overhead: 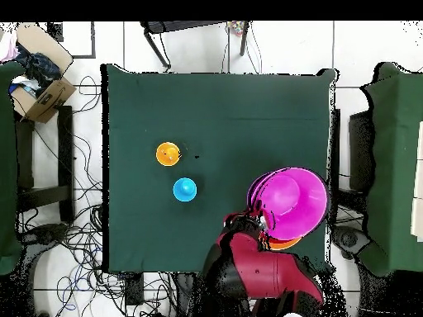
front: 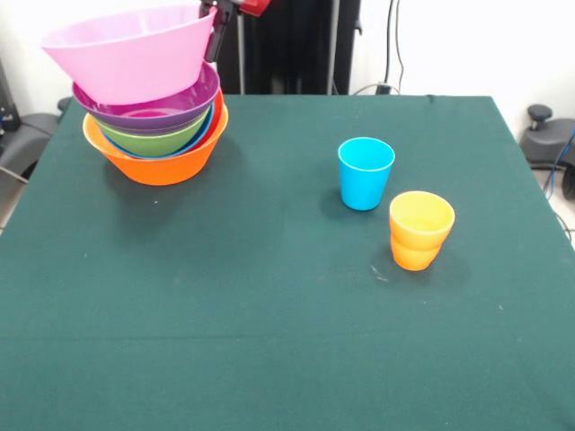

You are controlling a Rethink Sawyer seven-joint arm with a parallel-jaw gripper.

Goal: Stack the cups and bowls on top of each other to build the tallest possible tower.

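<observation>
- Fingers clamp the pink bowl by its rim; the gripper holds it tilted above the tower.
- Tower, with its orange bowl lowest, sits at the table corner by the robot.
- Blue cup stands well apart from the tower, near the table's middle.
- Orange cup stands just beside the blue cup, farther from the tower.

gripper cropped at top, grip unclear

In the front view the tower stands at the table's far left; two cups (close together) stand right of centre, well apart from it.
</observation>
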